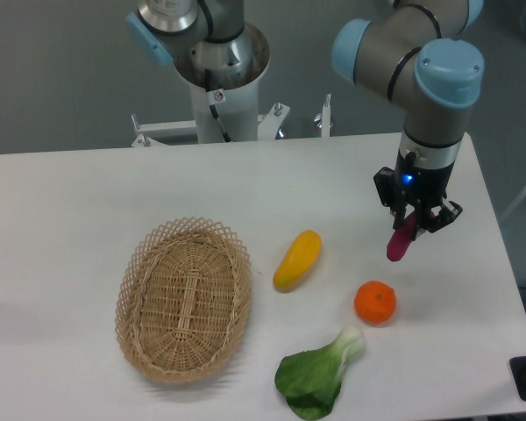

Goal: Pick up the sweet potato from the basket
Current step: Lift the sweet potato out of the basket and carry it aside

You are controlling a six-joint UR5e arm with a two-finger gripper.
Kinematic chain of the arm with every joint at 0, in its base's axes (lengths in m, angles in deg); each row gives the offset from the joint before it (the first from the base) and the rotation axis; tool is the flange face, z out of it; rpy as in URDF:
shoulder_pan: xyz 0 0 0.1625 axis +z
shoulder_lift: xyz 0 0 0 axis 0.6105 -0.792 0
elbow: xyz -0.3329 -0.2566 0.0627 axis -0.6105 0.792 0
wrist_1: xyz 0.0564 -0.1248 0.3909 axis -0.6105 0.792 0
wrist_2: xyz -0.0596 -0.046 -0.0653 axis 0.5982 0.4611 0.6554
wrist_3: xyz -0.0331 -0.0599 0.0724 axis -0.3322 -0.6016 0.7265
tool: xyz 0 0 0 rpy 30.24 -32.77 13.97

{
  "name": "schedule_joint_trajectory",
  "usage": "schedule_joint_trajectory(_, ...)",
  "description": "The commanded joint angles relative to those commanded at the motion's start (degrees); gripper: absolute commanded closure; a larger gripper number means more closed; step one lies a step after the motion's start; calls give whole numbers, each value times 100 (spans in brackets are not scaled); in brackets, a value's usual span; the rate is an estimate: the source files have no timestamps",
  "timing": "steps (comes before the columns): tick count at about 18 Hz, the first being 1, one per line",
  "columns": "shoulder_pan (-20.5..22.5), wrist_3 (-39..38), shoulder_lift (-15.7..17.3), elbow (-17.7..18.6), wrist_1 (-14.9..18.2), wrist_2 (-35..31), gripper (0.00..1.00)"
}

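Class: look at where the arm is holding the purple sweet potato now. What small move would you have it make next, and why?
Probably just hold the sweet potato steady or lift it a touch. The gripper has its jaws shut on it, hanging above the table, well right of the basket, which looks empty. The pick looks done; below it lies an orange, so lowering there would be unwise.

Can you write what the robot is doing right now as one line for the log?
gripper: shut on sweet potato | sweet potato: lifted, right of table | basket: empty

The pincer [414, 230] hides the sweet potato's [400, 244] upper end.
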Motion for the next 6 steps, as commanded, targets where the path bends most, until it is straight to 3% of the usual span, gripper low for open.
schedule_joint_trajectory(6, 0, -35, 0, 0, 0, 106, 72)
